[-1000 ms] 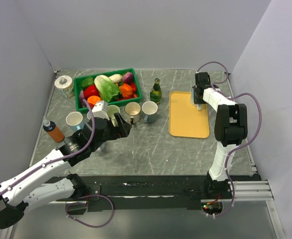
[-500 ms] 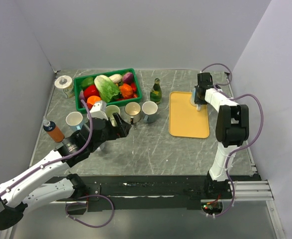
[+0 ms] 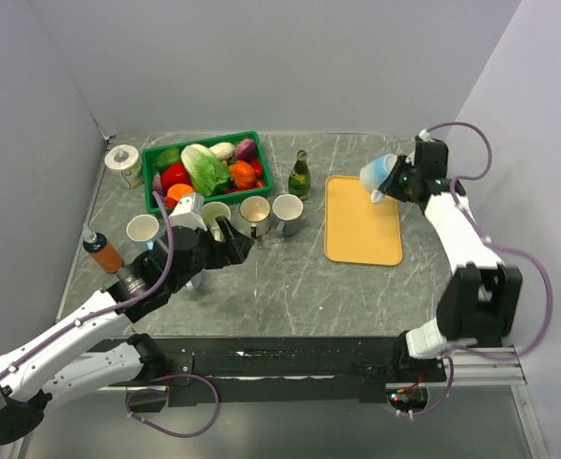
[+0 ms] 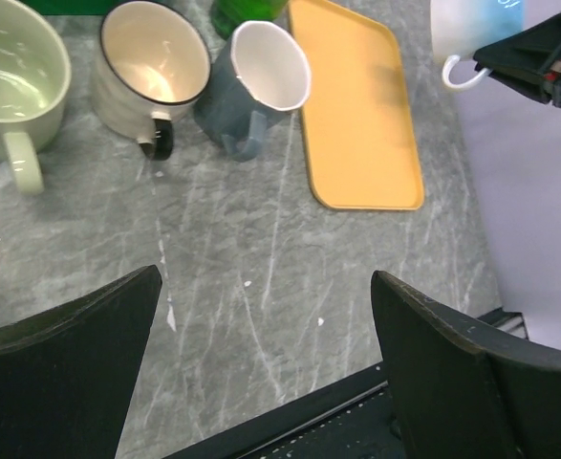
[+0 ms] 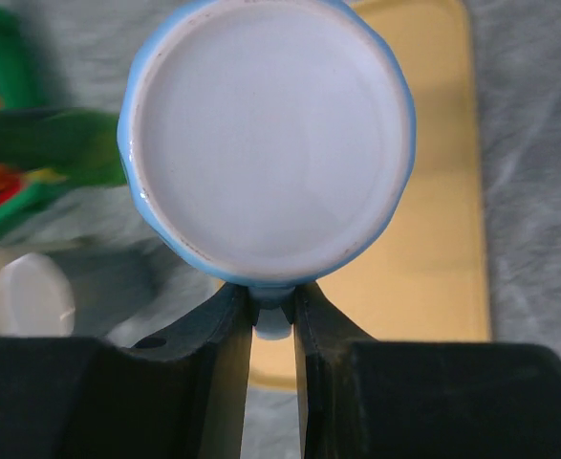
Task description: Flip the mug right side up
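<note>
Right gripper (image 5: 272, 314): clamped on the handle of the mug (image 5: 266, 143), jaws almost together with the handle pinched between them.
Mug: light blue, held in the air over the far right corner of the tray (image 3: 361, 239), clear of its surface. It is tipped on its side, with its flat base facing the right wrist camera.
Left gripper (image 4: 266, 325): jaws spread wide with nothing between them, hanging over the table (image 3: 299, 277) on the near side of a row of mugs.
Row: green mug (image 3: 216, 210), cream mug (image 3: 255, 212) and grey mug (image 3: 288, 210) stand upright and close together, left of the tray.
Bottle (image 3: 300, 175): green, upright behind the grey mug, between the crate (image 3: 204, 140) and the tray.
Crate: green, full of vegetables, at the far left.
Left side: white cup (image 3: 143, 229) stands upright near the green mug, orange bottle (image 3: 101, 252) is just near of it, and roll (image 3: 122, 158) sits beside the crate.
</note>
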Robot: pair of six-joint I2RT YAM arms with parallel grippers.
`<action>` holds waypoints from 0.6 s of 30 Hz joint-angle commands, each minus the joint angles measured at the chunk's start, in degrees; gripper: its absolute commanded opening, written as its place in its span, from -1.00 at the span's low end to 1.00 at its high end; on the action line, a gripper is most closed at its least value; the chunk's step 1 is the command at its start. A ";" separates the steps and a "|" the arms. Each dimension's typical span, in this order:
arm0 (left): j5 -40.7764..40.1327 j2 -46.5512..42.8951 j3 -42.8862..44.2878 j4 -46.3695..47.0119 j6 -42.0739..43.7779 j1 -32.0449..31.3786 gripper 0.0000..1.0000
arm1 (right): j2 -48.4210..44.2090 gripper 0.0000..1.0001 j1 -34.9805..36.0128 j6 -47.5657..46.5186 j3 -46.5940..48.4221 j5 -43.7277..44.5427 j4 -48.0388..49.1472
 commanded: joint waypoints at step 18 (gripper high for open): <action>31.79 10.49 1.22 38.27 -0.44 0.18 0.93 | -43.34 -1.00 18.57 26.83 -23.82 -27.69 37.75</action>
